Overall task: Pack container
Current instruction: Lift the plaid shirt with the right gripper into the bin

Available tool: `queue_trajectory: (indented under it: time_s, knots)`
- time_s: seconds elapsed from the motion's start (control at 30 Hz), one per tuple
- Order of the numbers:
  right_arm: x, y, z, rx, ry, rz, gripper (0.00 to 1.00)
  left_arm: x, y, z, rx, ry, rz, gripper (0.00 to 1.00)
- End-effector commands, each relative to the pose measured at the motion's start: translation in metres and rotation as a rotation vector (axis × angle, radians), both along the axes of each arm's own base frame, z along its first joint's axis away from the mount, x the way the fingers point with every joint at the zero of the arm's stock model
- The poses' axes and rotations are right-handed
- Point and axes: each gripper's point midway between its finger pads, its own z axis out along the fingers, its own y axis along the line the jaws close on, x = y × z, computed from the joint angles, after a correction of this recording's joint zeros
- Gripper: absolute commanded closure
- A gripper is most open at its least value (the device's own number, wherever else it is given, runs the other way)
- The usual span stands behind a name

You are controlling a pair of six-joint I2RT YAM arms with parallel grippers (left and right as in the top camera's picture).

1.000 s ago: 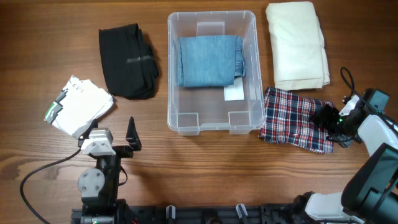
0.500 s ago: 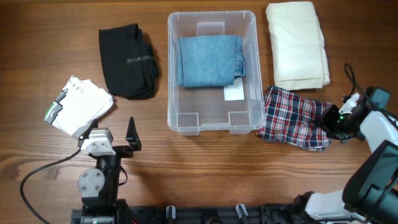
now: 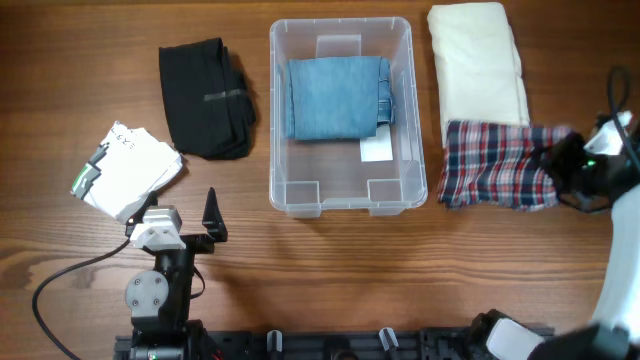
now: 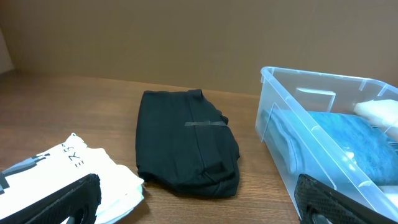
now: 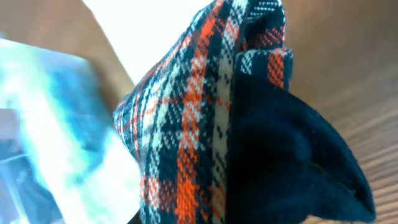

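The right claw, at the right edge of the overhead frame, sits pinched narrow on one end of the plaid garment. The wrist view is packed with red, white and navy checks bunched right up against the camera, so the fingers themselves cannot be made out there. From the pinch the plaid spreads leftward, its top edge lying over the lower end of the cream cloth.

Just left of that is the container, upper centre of the frame, on the bench. It carries a folded blue garment in its far half and a white label on the base; the near half is bare.

Further left lie a black garment and a white printed one. The left claw is parked at lower left, spread wide and holding nothing.

The danger looks to be the one-end grip. The plaid may unfold as it travels, and a trailing edge could catch on the container's right rim or end up draped over the wall. A thin pinch of cloth could also slip free, and the overlap might drag the cream cloth along.
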Motion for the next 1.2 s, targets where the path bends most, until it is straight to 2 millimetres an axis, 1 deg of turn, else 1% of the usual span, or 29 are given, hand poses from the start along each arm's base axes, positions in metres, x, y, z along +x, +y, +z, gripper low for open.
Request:
queue_trajectory:
  time_s: [0.0,0.07,0.13,0.23,0.3,0.33,0.43,0.57,0.77,0.83,0.93,1.0,1.03,1.17]
  knots:
    - [0.01,0.033,0.08,-0.018,-0.244,0.109,0.96,0.0,-0.003,-0.002,0.018,0.002,-0.016,0.0]
    - [0.009,0.058,0.109,-0.023,-0.334,0.168,0.96,0.0,-0.003,-0.002,0.018,0.002,-0.016,0.0]
    - [0.007,0.084,0.129,-0.006,-0.4,0.211,0.96,0.0,-0.003,-0.002,0.018,0.002,-0.016,0.0]
    - [0.006,0.114,0.146,0.017,-0.46,0.275,0.96,0.0,-0.003,-0.002,0.018,0.002,-0.016,0.0]
    - [0.007,0.136,0.152,0.038,-0.482,0.317,0.96,0.0,-0.003,-0.002,0.018,0.002,-0.016,0.0]
    - [0.008,0.144,0.153,0.043,-0.481,0.326,0.96,0.0,-0.003,-0.002,0.018,0.002,-0.016,0.0]
    - [0.015,0.165,0.143,0.029,-0.444,0.333,0.96,0.0,-0.003,-0.002,0.018,0.002,-0.016,0.0]
    - [0.023,0.205,0.117,0.031,-0.353,0.385,0.96,0.0,-0.003,-0.002,0.018,0.002,-0.016,0.0]
    - [0.04,0.263,0.084,0.058,-0.285,0.471,0.96,0.0,-0.003,-0.002,0.018,0.002,-0.016,0.0]
    - [0.043,0.278,0.07,0.067,-0.246,0.482,0.96,0.0,-0.003,-0.002,0.019,0.002,-0.016,0.0]
    - [0.045,0.291,0.049,0.085,-0.182,0.481,0.96,0.0,-0.003,-0.002,0.018,0.002,-0.016,0.0]
    - [0.045,0.298,0.04,0.096,-0.15,0.479,0.95,0.0,-0.003,-0.002,0.018,0.002,-0.016,0.0]
    - [0.044,0.301,0.036,0.104,-0.134,0.476,0.96,0.0,-0.003,-0.002,0.018,0.002,-0.016,0.0]
    - [0.041,0.311,0.031,0.13,-0.106,0.469,0.96,0.0,-0.003,-0.002,0.018,0.002,-0.016,0.0]
